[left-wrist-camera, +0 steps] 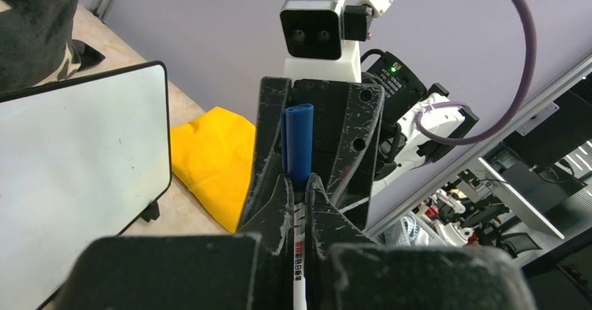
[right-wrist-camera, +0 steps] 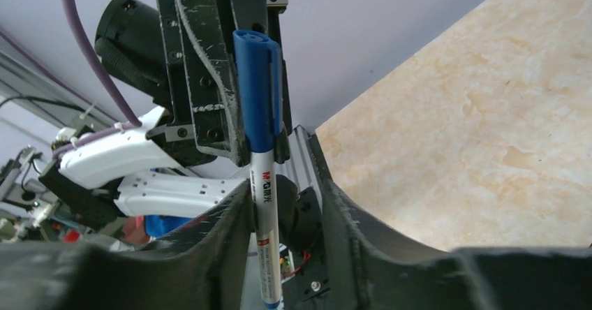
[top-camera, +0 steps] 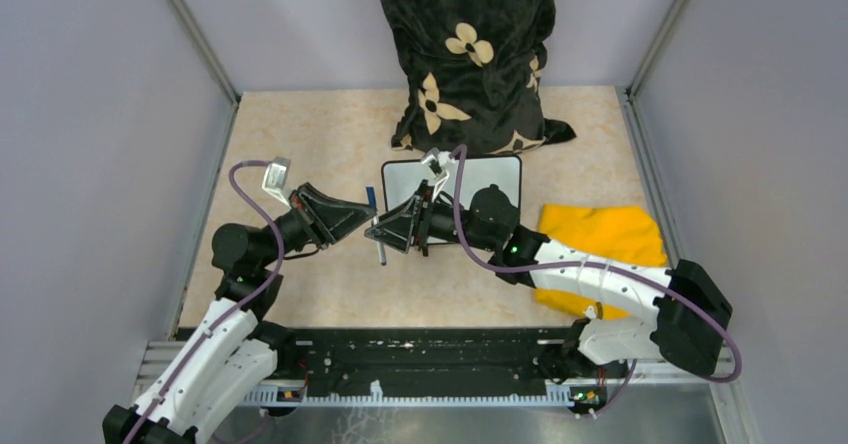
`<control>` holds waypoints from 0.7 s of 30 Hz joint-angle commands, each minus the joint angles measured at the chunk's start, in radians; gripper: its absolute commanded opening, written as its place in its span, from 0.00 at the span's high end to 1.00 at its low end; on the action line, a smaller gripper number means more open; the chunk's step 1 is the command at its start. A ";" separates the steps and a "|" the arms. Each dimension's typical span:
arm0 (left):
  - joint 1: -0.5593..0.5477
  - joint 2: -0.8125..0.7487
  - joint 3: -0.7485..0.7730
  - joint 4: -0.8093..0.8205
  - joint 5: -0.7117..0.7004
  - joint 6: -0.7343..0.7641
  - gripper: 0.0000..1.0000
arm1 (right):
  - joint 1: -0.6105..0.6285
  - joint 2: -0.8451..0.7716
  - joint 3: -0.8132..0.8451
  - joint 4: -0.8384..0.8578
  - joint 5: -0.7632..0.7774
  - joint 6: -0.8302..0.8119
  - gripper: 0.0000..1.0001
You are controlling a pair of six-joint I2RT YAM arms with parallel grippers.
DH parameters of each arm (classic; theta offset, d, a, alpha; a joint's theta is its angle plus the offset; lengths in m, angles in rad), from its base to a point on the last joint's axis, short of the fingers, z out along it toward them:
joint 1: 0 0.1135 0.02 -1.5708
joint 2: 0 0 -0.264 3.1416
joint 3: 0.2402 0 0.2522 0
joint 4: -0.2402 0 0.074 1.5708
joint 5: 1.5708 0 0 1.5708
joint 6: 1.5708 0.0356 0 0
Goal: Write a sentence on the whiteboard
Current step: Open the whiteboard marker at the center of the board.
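Bare tabletop [top-camera: 320, 134] left of whiteboard [top-camera: 505, 172], black cushion [top-camera: 465, 54] crowding behind, yellow cloth [top-camera: 600, 234] beside right edge

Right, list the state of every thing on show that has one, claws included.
marker: capped, held off the table
left claw: shut on the marker
right claw: open, fingers either side of the marker's white body, gap showing on one side
whiteboard: blank where it shows
yellow cloth: crumpled, on the table beside the whiteboard
flowered cushion: upright against the back wall
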 commanded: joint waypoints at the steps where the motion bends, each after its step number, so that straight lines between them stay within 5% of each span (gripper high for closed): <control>1: -0.005 0.009 0.017 0.052 0.030 -0.006 1.00 | 0.012 0.005 0.068 0.046 -0.048 0.004 0.65; 5: -0.006 0.016 0.024 0.051 0.050 -0.003 0.95 | 0.012 -0.005 0.071 0.011 -0.063 -0.023 0.89; 7: -0.006 0.021 0.035 0.052 0.079 0.006 0.70 | 0.011 -0.023 0.068 -0.021 -0.063 -0.051 1.00; 9: -0.006 0.030 0.056 0.053 0.121 0.011 0.42 | 0.012 -0.050 0.060 -0.059 -0.063 -0.084 1.00; 12: -0.006 0.046 0.092 0.037 0.179 0.031 0.22 | 0.012 -0.101 0.041 -0.120 -0.069 -0.135 1.00; 21: -0.009 0.147 0.160 0.007 0.290 0.060 0.26 | 0.011 -0.178 -0.004 -0.204 -0.103 -0.181 1.00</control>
